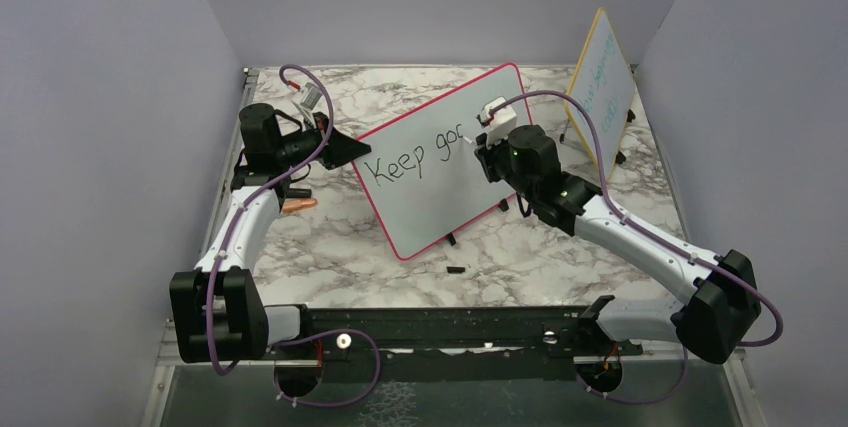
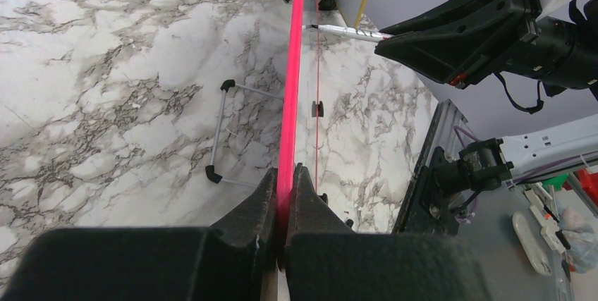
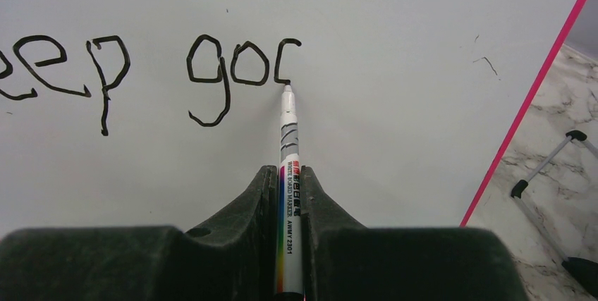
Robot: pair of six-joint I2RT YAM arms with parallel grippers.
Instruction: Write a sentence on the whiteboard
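The whiteboard (image 1: 440,202), white with a thin pink-red frame, stands tilted at mid-table. My left gripper (image 1: 345,147) is shut on its left edge; in the left wrist view both jaws (image 2: 285,174) pinch the pink frame (image 2: 293,68). My right gripper (image 1: 487,142) is shut on a white marker (image 3: 289,146) whose tip touches the board just below the last stroke. The sentence (image 1: 415,157) reads "Keep goc" in black; the right wrist view shows "goc" (image 3: 240,65) with the last letter unfinished.
A smaller yellow-framed board (image 1: 603,87) with teal writing leans at the back right. A small black piece (image 1: 455,270) lies in front of the whiteboard, and an orange object (image 1: 298,204) lies by the left arm. The board's wire stand (image 2: 218,132) sticks out behind it.
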